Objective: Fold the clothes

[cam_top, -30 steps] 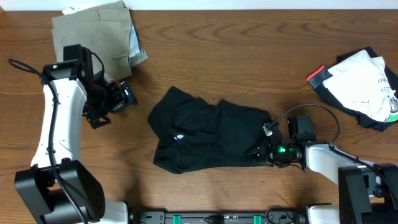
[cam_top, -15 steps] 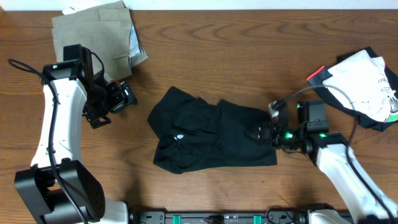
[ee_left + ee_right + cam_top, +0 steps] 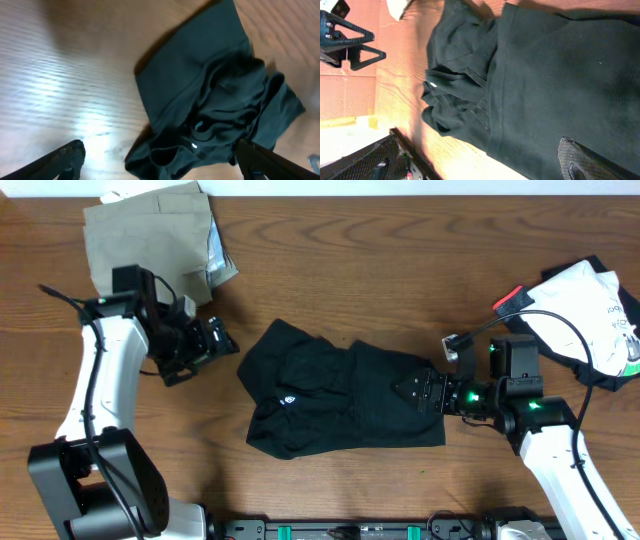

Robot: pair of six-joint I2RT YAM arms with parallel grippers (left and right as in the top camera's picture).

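Note:
A crumpled black T-shirt [image 3: 340, 402] lies in the middle of the table, its left half bunched and its right half flatter. My left gripper [image 3: 218, 340] hangs open just left of the shirt's upper left edge; in the left wrist view the shirt [image 3: 215, 100] fills the space ahead of the spread fingers [image 3: 65, 157]. My right gripper [image 3: 415, 390] is open over the shirt's right edge with nothing in it. In the right wrist view the shirt [image 3: 545, 75] lies under one pad [image 3: 580, 160].
A khaki-olive folded piece [image 3: 150, 235] lies at the back left, behind the left arm. At the right edge a white printed top [image 3: 585, 315] rests on a black garment with red-white trim [image 3: 512, 302]. The table's front edge [image 3: 440, 150] runs close to the shirt.
My right gripper has opened and let go of the shirt's right edge, moving up from its lower corner. My left arm has shifted right, closer to the shirt.

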